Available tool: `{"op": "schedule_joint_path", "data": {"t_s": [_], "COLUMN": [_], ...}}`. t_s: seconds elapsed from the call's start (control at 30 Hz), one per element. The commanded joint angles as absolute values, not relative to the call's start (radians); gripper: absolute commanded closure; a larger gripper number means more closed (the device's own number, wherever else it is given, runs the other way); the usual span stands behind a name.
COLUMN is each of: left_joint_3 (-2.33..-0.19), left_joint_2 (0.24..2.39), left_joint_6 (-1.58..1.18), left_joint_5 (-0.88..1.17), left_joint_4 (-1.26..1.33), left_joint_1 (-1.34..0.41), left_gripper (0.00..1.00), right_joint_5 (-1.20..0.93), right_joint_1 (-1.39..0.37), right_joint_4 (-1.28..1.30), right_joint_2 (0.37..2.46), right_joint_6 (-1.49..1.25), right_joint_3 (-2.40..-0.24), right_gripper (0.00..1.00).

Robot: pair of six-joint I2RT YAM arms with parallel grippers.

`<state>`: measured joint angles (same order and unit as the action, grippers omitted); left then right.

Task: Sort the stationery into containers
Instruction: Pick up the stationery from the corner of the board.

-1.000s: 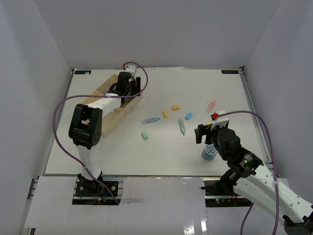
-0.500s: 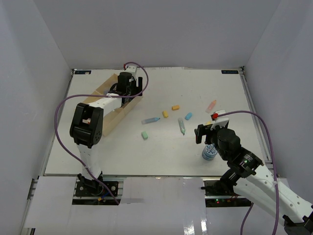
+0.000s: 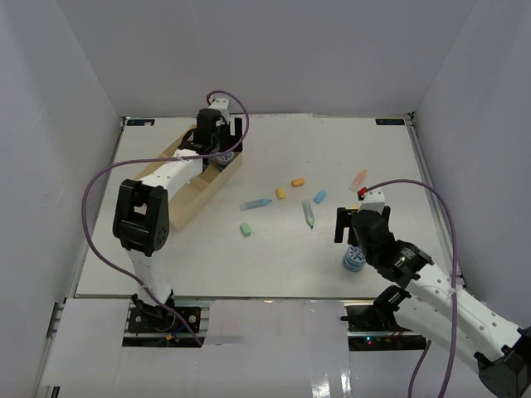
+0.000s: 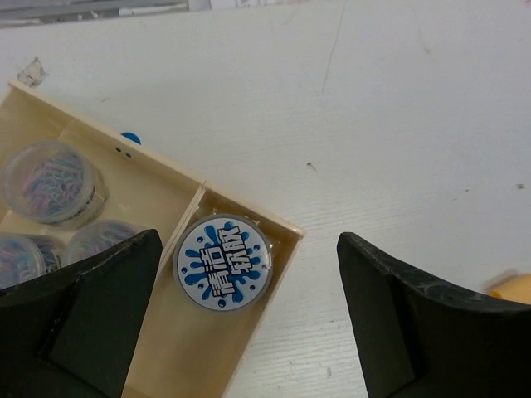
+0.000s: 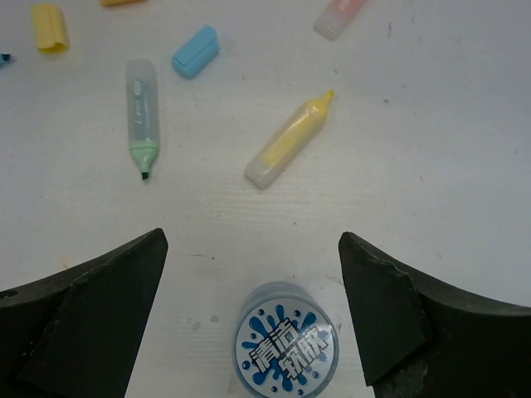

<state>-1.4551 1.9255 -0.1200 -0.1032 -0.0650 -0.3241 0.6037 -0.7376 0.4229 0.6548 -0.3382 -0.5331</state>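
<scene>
A blue-and-white roll (image 4: 224, 261) lies flat in the small end compartment of the pale-wood tray (image 4: 158, 166). My left gripper (image 4: 249, 242) hangs open above it, touching nothing. Clear round tubs with small coloured things inside are in the neighbouring compartment. In the top view the left gripper (image 3: 217, 137) is over the tray's (image 3: 187, 199) far end. A second blue-and-white roll (image 5: 286, 347) stands on the table, below and between the fingers of my open right gripper (image 5: 253, 240). In the top view that roll (image 3: 355, 259) sits near the right gripper (image 3: 353, 228).
Loose on the table are a yellow highlighter (image 5: 290, 139), a green highlighter (image 5: 143, 112), a blue stub (image 5: 196, 51), a yellow stub (image 5: 50, 26) and a pink highlighter (image 3: 358, 177). Farther left lie an orange stub (image 3: 298, 182), a blue highlighter (image 3: 255, 203) and a green stub (image 3: 246, 228).
My left gripper has opened wide and lifted away from the tray, leaving the blue-and-white roll in the end compartment. The right arm has shifted slightly over its roll.
</scene>
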Motion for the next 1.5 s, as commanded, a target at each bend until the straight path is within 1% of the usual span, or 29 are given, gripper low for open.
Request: {"op": "schedule_joint_path", "data": {"t_s": [0.0, 0.13, 0.27, 0.4, 0.6, 0.8, 0.9, 1.0, 1.03, 1.1, 1.13, 1.2, 1.23, 1.3, 1.47], "left_joint_3": [-1.551, -1.542, -1.416, -1.232, -1.047, -0.959, -0.948, -0.948, -0.948, -0.945, -0.945, -0.942, -0.94, -0.94, -0.948], "left_joint_2": [1.772, 1.666, 1.505, 1.321, 1.148, 1.077, 1.063, 1.057, 1.055, 1.054, 1.052, 1.051, 1.051, 1.046, 1.035], "left_joint_6": [-0.153, -0.192, -0.215, -0.232, -0.233, -0.244, -0.248, -0.247, -0.247, -0.249, -0.25, -0.253, -0.253, -0.258, -0.258], "left_joint_5": [-0.071, -0.04, -0.002, 0.073, 0.097, 0.087, 0.106, 0.104, 0.104, 0.113, 0.115, 0.126, 0.129, 0.135, 0.13], "left_joint_4": [-0.202, -0.346, -0.379, -0.391, -0.428, -0.434, -0.434, -0.434, -0.434, -0.434, -0.434, -0.434, -0.434, -0.436, -0.456], "left_joint_1": [-0.321, -0.321, -0.321, -0.321, -0.321, -0.321, -0.321, -0.321, -0.321, -0.321, -0.321, -0.321, -0.321, -0.321, -0.321], "left_gripper": [0.02, 0.02, 0.02, 0.02, 0.02, 0.02, 0.02, 0.02, 0.02, 0.02, 0.02, 0.02, 0.02, 0.02, 0.02], "right_joint_5": [0.666, 0.577, 0.506, 0.473, 0.437, 0.417, 0.403, 0.393, 0.391, 0.388, 0.391, 0.385, 0.379, 0.347, 0.307], "right_joint_1": [-0.686, -0.603, -0.588, -0.589, -0.588, -0.594, -0.603, -0.614, -0.618, -0.624, -0.633, -0.647, -0.652, -0.666, -0.753], "right_joint_4": [0.561, 0.609, 0.609, 0.64, 0.675, 0.696, 0.695, 0.683, 0.678, 0.67, 0.66, 0.643, 0.617, 0.585, 0.461], "right_joint_2": [0.751, 0.83, 0.836, 0.847, 0.833, 0.85, 0.876, 0.9, 0.905, 0.907, 0.908, 0.91, 0.919, 0.936, 1.064], "right_joint_6": [-0.51, -0.574, -0.609, -0.655, -0.692, -0.722, -0.727, -0.733, -0.736, -0.735, -0.726, -0.703, -0.689, -0.644, -0.563], "right_joint_3": [-0.61, -0.614, -0.598, -0.58, -0.543, -0.545, -0.54, -0.531, -0.523, -0.517, -0.515, -0.522, -0.534, -0.551, -0.664], "right_gripper": [0.1, 0.1, 0.1, 0.1, 0.1, 0.1, 0.06, 0.0, 0.07, 0.13, 0.19, 0.28, 0.36, 0.43, 0.45]}}
